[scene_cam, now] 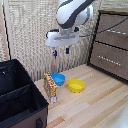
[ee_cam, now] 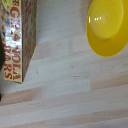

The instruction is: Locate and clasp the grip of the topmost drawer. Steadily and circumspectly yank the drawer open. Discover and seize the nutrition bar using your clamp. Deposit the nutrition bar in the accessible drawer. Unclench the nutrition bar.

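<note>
Blue bowl (scene_cam: pixel 58 78) and yellow bowl (scene_cam: pixel 76 85) sit on desk (scene_cam: pixel 100 105); black case (scene_cam: pixel 20 97) at exterior view's left. Nutrition bar (scene_cam: pixel 50 88) stands upright touching blue bowl. Fingers (scene_cam: pixel 61 52) hang apart, empty, well above it. Topmost drawer (scene_cam: pixel 113 30) shut.

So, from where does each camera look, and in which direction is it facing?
Exterior view: off the arm, looking across the wooden table at the dresser; it shows the white arm and its clamp hanging above the bowls.
Wrist view: on the wrist, facing down at the table; no fingers clearly show.
Shared: the nutrition bar and the yellow bowl.
</note>
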Robot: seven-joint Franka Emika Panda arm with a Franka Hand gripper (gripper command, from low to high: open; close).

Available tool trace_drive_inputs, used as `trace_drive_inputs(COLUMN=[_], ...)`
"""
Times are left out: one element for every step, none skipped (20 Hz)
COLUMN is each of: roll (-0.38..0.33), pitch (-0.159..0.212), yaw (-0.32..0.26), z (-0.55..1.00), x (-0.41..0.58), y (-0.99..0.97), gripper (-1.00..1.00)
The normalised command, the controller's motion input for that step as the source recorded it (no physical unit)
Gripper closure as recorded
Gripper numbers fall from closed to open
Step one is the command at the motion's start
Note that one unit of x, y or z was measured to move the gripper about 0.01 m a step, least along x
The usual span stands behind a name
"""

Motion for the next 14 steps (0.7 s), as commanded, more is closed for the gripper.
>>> trace_drive_inputs(roll=[-0.042,-0.252,-0.252,-0.253,-0.257,-0.265,-0.267,-0.272,-0.273,-0.272,-0.271,-0.271,-0.269,-0.273], pitch=[0.0,-0.107,-0.107,-0.108,-0.105,-0.097,-0.091,-0.085,-0.085,-0.085,-0.086,-0.086,-0.085,-0.074], yaw=[0.0,0.167,0.167,0.165,0.162,0.158,0.155,0.152,0.151,0.151,0.152,0.152,0.152,0.151], z=[0.0,0.0,0.0,0.0,0.0,0.0,0.0,0.0,0.0,0.0,0.0,0.0,0.0,0.0], x=[0.04,-0.014,-0.014,-0.011,0.0,0.0,0.0,0.0,0.0,0.0,0.0,0.0,0.0,0.0], y=[0.26,-0.24,-0.24,-0.24,-0.24,-0.23,-0.23,-0.22,-0.22,-0.22,-0.22,-0.22,-0.21,-0.2], gripper=[-1.0,-1.0,-1.0,-1.0,-1.0,-1.0,-1.0,-1.0,-1.0,-1.0,-1.0,-1.0,-1.0,-1.0])
